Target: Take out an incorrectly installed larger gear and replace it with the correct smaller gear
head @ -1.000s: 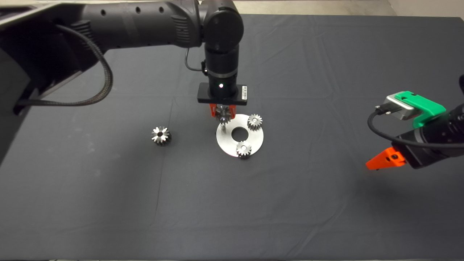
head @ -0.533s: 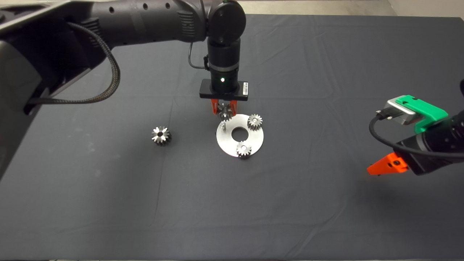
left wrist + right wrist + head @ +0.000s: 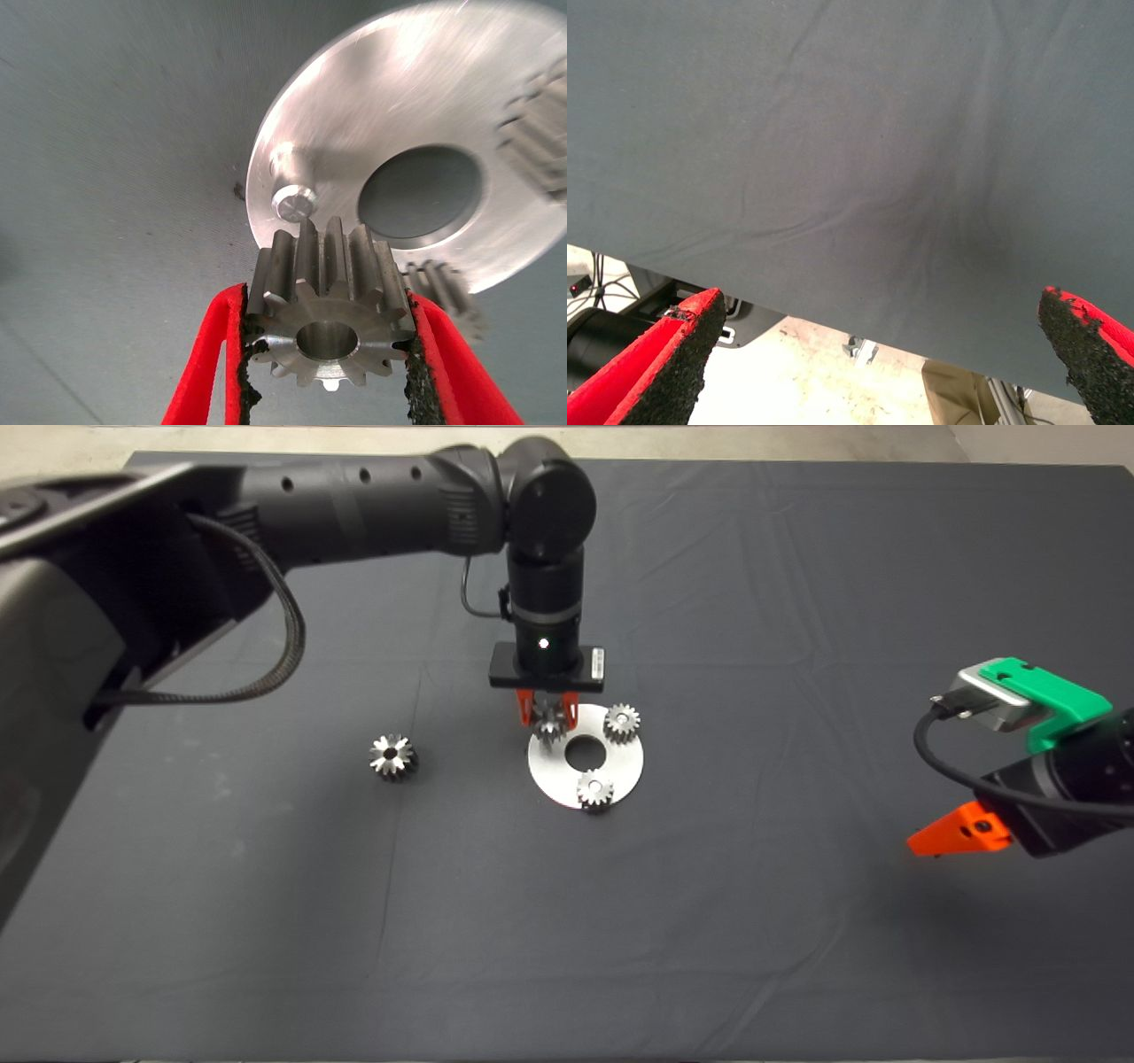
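— Now we see the left gripper (image 3: 548,714) clamping the small gear (image 3: 326,312) over the plate (image 3: 620,766), at its ten o'clock peg (image 3: 293,202).
— And the big gear (image 3: 392,757)?
— On the mat, at the plate's nine o'clock. Right gripper (image 3: 881,354) waits wide apart.

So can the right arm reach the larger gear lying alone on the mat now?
Probably not easily. The larger gear lies on the left half; the right gripper waits open at the right edge, with the left gripper and the plate between them.

Silver smaller gear (image 3: 326,312), red fingers (image 3: 205,365), dark grey mat (image 3: 797,921).
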Controlling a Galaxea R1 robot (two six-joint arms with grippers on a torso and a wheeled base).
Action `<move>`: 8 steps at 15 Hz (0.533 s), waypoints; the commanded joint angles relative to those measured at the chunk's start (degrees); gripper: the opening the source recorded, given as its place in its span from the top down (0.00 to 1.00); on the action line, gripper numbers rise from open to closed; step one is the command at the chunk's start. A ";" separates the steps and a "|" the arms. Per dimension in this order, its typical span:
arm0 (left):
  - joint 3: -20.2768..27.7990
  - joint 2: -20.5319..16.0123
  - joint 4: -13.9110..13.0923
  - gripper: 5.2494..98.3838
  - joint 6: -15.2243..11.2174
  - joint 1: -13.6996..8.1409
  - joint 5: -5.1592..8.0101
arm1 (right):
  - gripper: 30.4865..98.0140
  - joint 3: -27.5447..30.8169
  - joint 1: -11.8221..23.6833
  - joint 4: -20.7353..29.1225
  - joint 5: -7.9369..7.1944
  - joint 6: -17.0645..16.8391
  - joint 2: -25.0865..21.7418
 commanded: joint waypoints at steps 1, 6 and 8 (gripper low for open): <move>-0.03 0.02 0.97 0.72 0.16 -0.02 2.19 | 0.07 0.40 2.75 3.69 -5.30 0.26 -1.24; -1.70 0.10 2.32 0.72 0.24 -0.20 2.19 | 0.07 0.40 2.75 3.69 -5.13 0.33 -0.95; -1.75 0.11 2.14 0.72 0.29 -0.46 2.41 | 0.07 0.31 2.75 3.69 -5.13 0.27 -0.95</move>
